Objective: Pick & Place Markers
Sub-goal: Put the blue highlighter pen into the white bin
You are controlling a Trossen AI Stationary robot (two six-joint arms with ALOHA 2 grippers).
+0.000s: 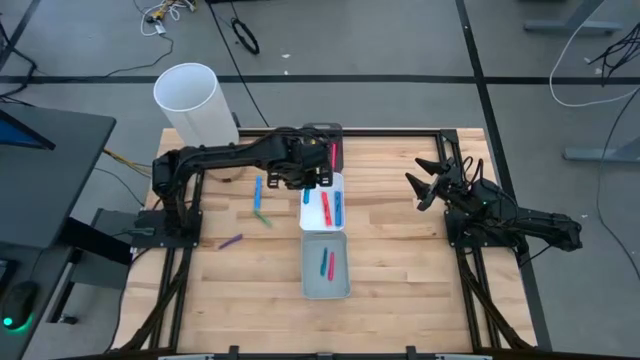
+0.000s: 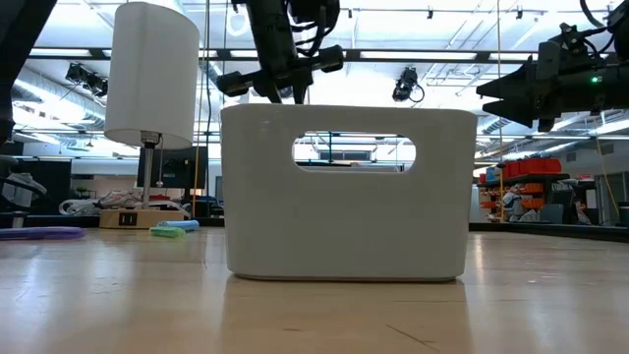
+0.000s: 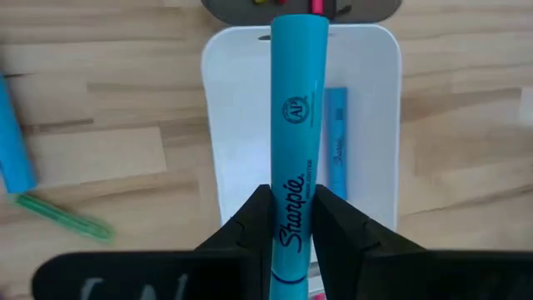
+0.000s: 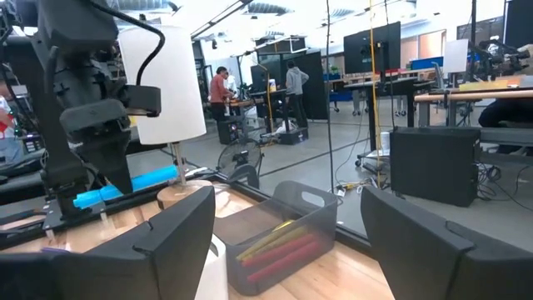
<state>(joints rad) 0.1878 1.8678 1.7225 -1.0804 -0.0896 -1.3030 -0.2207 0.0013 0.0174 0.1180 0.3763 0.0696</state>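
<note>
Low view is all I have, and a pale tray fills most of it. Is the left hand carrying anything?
Observer: Yes. The left hand is shut on a light-blue Sharpie marker.
Operator: What lies under it?
Observer: The white tray, which holds a blue marker.
Operator: And the right hand?
Observer: The right hand is open and empty, waiting at the table's right side.

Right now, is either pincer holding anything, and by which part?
The left pincer grips a blue Sharpie marker around its middle, above the white tray. The right pincer is open and empty.
</note>
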